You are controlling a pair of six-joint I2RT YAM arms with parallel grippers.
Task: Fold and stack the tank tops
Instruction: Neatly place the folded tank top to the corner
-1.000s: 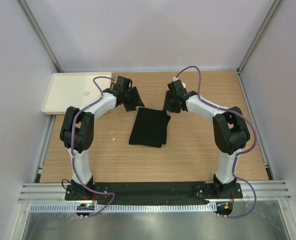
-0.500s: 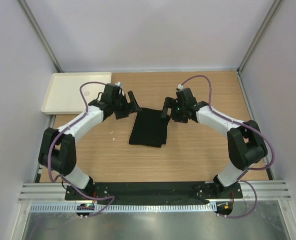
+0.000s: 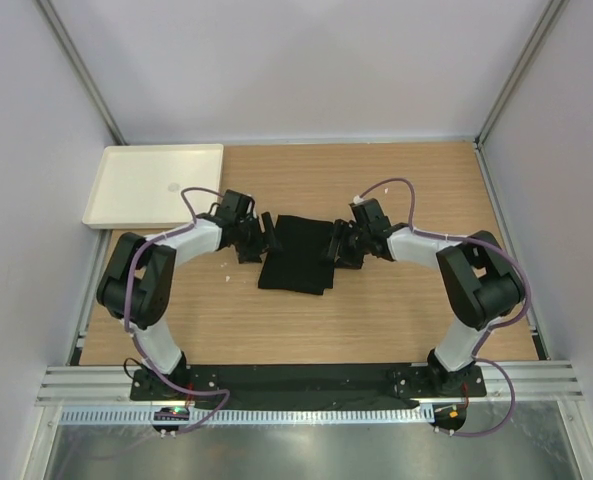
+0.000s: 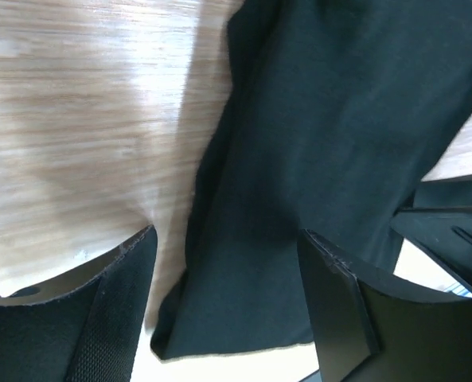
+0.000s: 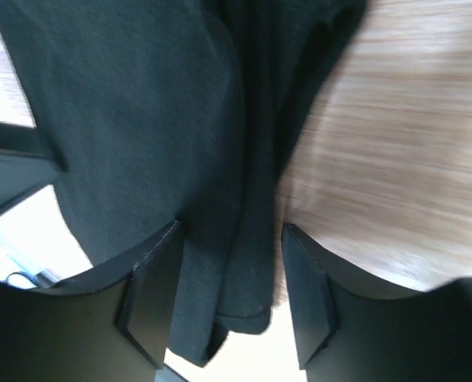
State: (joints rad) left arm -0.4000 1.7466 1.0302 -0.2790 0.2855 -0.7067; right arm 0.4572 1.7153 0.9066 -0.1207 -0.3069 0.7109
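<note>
Tank top, black, folded, centre frame on table. L gripper fingers apart astride its left edge; R gripper apart astride right edge.

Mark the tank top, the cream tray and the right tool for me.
tank top (image 3: 298,253): top view, centre of the folded fabric.
tray (image 3: 126,192): top view, bare floor of it.
right tool (image 5: 232,232): right wrist view, midway between its fingertips.
</note>
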